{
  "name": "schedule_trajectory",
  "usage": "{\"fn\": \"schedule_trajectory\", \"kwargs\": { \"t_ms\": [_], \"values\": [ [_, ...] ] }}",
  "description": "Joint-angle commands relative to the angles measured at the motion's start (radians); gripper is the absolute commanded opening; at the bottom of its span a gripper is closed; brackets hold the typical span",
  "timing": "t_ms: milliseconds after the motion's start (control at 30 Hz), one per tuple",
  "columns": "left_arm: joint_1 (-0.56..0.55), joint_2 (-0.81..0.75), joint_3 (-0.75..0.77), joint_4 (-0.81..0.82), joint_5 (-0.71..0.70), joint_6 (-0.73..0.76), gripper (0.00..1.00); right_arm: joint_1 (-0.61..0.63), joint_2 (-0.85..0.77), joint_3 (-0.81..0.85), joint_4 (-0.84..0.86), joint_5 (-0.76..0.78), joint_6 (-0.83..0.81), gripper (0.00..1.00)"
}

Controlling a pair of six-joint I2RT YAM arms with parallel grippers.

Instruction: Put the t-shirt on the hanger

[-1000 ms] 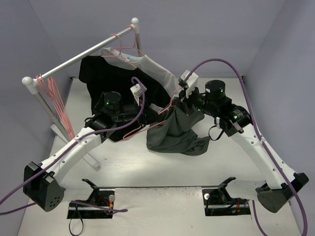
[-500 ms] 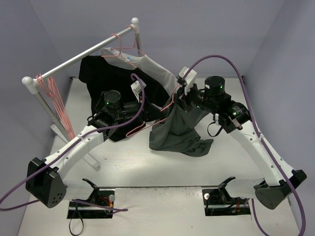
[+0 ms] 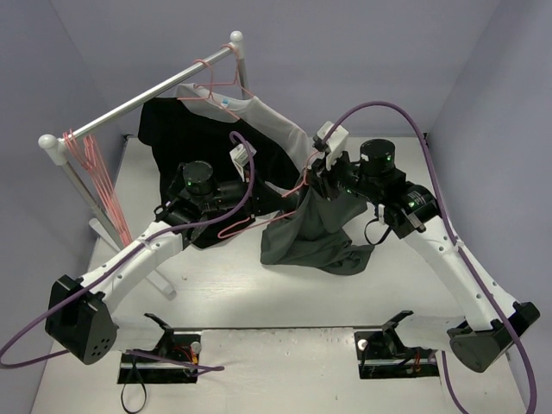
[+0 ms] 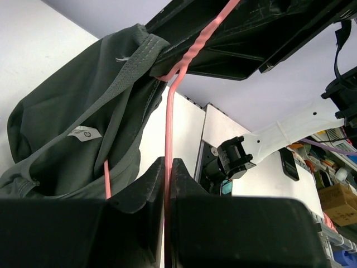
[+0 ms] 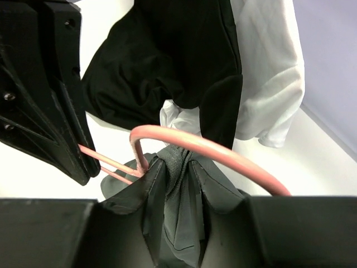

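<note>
T-shirt — between fingers of right tool

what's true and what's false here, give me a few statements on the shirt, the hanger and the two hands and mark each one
1. The left hand is shut on the hanger. True.
2. The t-shirt lies neatly folded, away from the hanger. False: it hangs bunched, with its collar looped over the hanger's wire.
3. The right hand is well clear of the t-shirt. False: the t-shirt's cloth sits between its fingers.
4. A black shirt hangs from the rail. True.
5. Several empty pink hangers hang together on the rail. True.
</note>
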Motion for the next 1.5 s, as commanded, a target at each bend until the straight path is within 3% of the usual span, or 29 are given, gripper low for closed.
{"fn": "schedule_trajectory", "kwargs": {
  "t_ms": [0,333,467,600,800,1000,1200,1467],
  "values": [
    [0.013,-0.024,0.023,0.143,0.013,-0.001,0.0,-0.01,-0.011,-0.014,0.043,-0.02,0.034,0.22],
    [0.019,-0.034,-0.02,0.187,0.001,-0.002,0.0,-0.051,-0.029,-0.003,0.042,-0.024,0.081,0.42],
    [0.021,-0.029,-0.036,0.231,-0.004,-0.018,0.0,-0.062,-0.056,-0.012,0.034,0.02,0.081,0.46],
    [0.022,-0.026,-0.041,0.242,-0.007,-0.015,0.0,-0.091,-0.106,-0.032,0.028,0.078,0.079,0.46],
    [0.021,-0.011,-0.065,0.255,-0.014,-0.013,0.0,-0.121,-0.153,-0.086,-0.037,0.283,0.141,0.39],
    [0.019,-0.009,-0.068,0.263,-0.017,-0.015,0.0,-0.12,-0.147,-0.161,-0.033,0.272,0.287,0.42],
    [0.015,-0.001,-0.068,0.263,-0.015,-0.018,0.0,-0.119,-0.161,-0.265,0.018,0.43,0.43,0.45],
    [0.01,0.001,-0.068,0.263,-0.015,-0.026,0.0,-0.119,-0.16,-0.352,0.105,0.52,0.509,0.43]
  ]
}}
